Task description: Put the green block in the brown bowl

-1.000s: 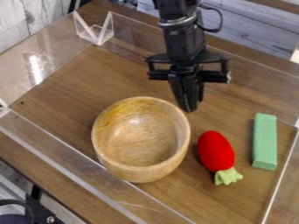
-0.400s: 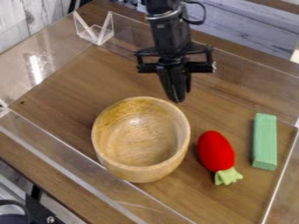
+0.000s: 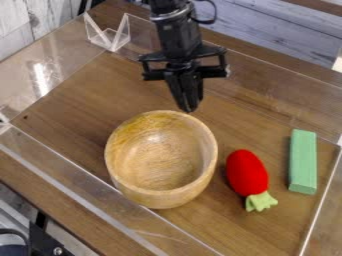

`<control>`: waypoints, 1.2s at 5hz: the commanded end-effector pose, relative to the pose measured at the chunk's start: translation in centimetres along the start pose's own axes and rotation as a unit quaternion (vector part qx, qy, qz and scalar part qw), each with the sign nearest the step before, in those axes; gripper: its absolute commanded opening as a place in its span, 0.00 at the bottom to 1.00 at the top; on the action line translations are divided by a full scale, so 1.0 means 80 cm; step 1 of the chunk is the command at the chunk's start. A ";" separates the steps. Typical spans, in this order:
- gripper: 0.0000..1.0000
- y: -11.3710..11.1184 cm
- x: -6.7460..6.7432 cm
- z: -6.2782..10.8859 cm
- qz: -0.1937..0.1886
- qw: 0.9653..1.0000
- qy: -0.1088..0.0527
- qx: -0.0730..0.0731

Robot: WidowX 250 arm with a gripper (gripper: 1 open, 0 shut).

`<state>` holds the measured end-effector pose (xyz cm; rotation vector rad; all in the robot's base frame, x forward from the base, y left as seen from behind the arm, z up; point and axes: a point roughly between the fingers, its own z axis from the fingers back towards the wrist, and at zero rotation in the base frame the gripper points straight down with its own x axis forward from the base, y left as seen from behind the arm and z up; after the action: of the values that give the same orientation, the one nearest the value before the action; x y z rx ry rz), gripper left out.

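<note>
Camera view: wooden bowl, red toy and green block below a black robot arm

At the far left, pale vertical boards [image 3: 27,25] with a worn, streaky surface run out of the frame. Below them, in the lower left corner, dark cables and dark parts [image 3: 30,232] are cut off by the edges and hard to make out. A clear, glossy strip [image 3: 80,178] runs slantwise along the near side of the brown wooden counter [image 3: 67,105], with bright reflections on it. Near the upper left stands a small see-through angular piece [image 3: 110,35], its edges catching the light.

Next comes the brown bowl [image 3: 160,160], round and light brown, with a thick rim and curved grain lines inside; its hollow shows only bare wood. Just beyond its rim hang the dark, angular jaws [image 3: 189,104] of the black arm [image 3: 179,45]. They are pressed together, with no object visible between them. The top of the arm is cut off by the frame, and the tips are small and dark, so their finer shape is hard to tell.

Right of the bowl lies a smooth red strawberry-like toy [image 3: 249,176], rounded, with a pale-green leafy tip. Farthest right, the green block [image 3: 303,162], a flat, matte rectangular bar, lies on the counter outside the bowl.
</note>
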<state>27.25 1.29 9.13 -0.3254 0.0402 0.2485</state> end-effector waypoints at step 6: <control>1.00 -0.087 -0.020 0.019 -0.018 0.999 -0.028 -0.001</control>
<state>26.75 -5.00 11.14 -0.3125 0.0468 0.2291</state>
